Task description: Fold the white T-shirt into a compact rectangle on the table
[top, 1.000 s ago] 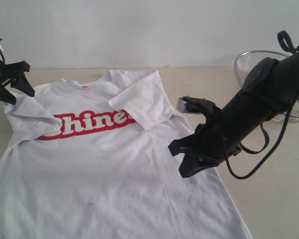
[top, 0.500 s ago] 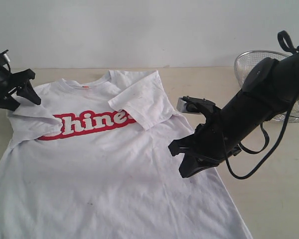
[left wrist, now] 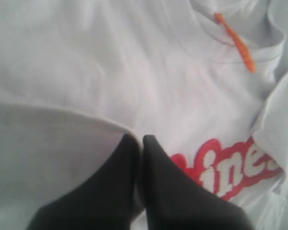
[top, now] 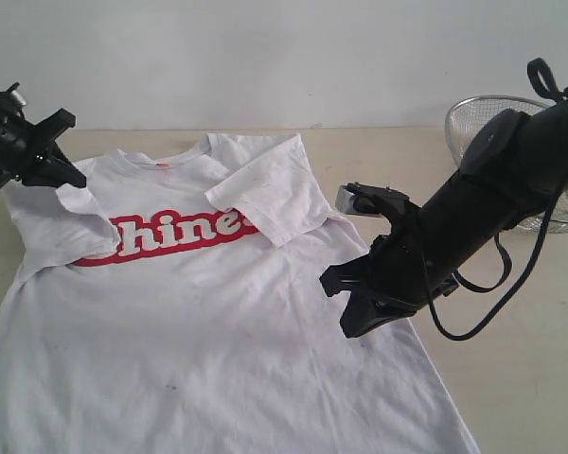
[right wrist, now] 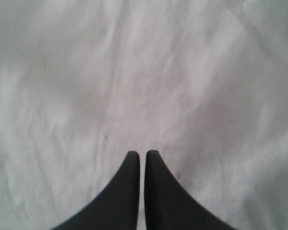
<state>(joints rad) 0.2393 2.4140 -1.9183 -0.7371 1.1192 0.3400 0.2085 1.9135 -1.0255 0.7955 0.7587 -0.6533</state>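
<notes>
Exterior view gives the whole layout. The soft white T-shirt [top: 218, 331], short-sleeved cotton with a red band of white lettering, lies face up on the wide flat pale beige table [top: 530, 359]. Its collar is at the far side and its bottom runs off the near edge of the view. Both sleeves are turned in over the chest, each covering an end of the lettering. A silver wire-mesh basket [top: 469, 128] sits far right, partly behind my right arm; neither wrist view shows it.

Left wrist view adds the grip detail. My left gripper [left wrist: 137, 139] has its black fingers pressed together right at the hem of the folded-in sleeve, pinching that edge as far as I can tell. It also shows the thin orange tag [left wrist: 235, 40] at the collar and part of the lettering. In the exterior view my left gripper [top: 74, 178] comes in from the left edge, pointing right and downward, with the sleeve edge peaked up to its tip.

Right wrist view shows only plain wrinkled shirt cloth [right wrist: 134, 72] under my right gripper [right wrist: 139, 153], fingers together and holding nothing. Contact with the cloth is unclear. In the exterior view my right arm slants down from the basket side, and my right gripper [top: 346, 303] is over the shirt's right side.
</notes>
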